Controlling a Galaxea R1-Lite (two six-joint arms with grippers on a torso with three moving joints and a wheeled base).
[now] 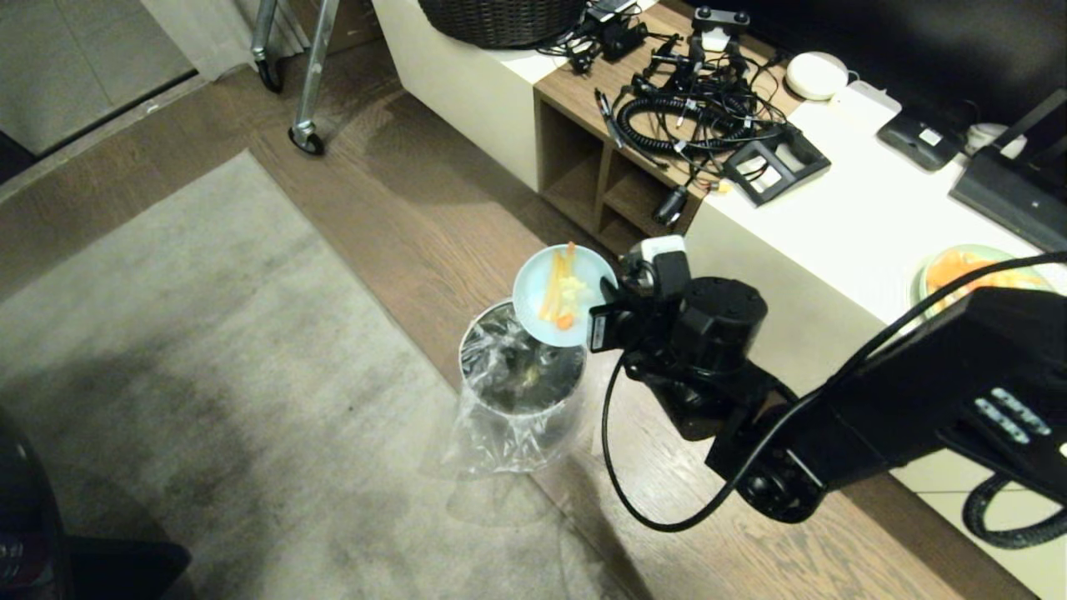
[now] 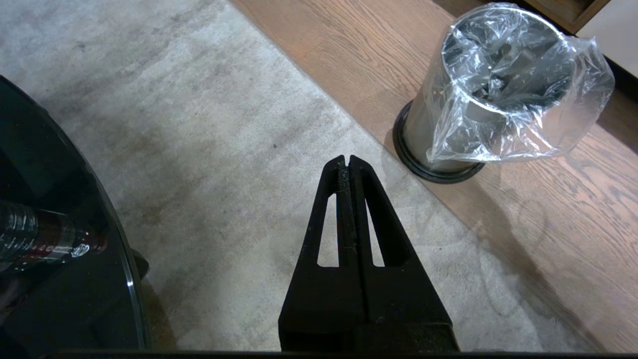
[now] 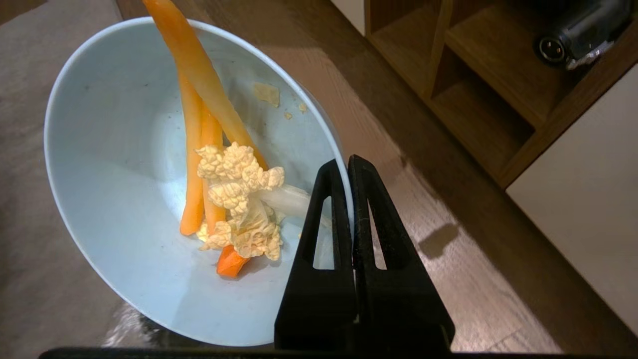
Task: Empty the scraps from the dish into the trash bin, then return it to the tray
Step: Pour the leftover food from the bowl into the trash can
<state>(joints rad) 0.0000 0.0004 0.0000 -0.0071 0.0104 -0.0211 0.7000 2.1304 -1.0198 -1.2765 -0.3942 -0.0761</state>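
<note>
Dish [image 1: 557, 293] tilted steeply, open face toward camera, above trash bin [image 1: 521, 392] rim at its 1 o'clock. Scraps [image 3: 219, 189] inside, orange sticks lengthwise up dish slope. Right gripper [image 3: 349, 172] clamped on dish rim. Left gripper [image 2: 347, 164] pressed together, empty, over rug [image 2: 199, 124]. Bin holds liner bag [image 2: 518, 99].

Dish [image 1: 542, 292]: pale blue, centre of the head view. Scraps [image 3: 219, 189]: orange sticks and crinkled yellowish-white bits. Trash bin [image 2: 438, 119], upper right of the left wrist view: brushed steel, black base ring, clear crinkly liner. Right gripper [image 3: 347, 164]: matte black. Left gripper [image 2: 346, 162]: matte black. Rug [image 1: 208, 375], left half of the head view: mottled grey-beige. Floor [image 1: 433, 208]: brown wood grain. Cabinet [image 1: 834, 217], upper right: cream-white with brown wooden shelves.
</note>
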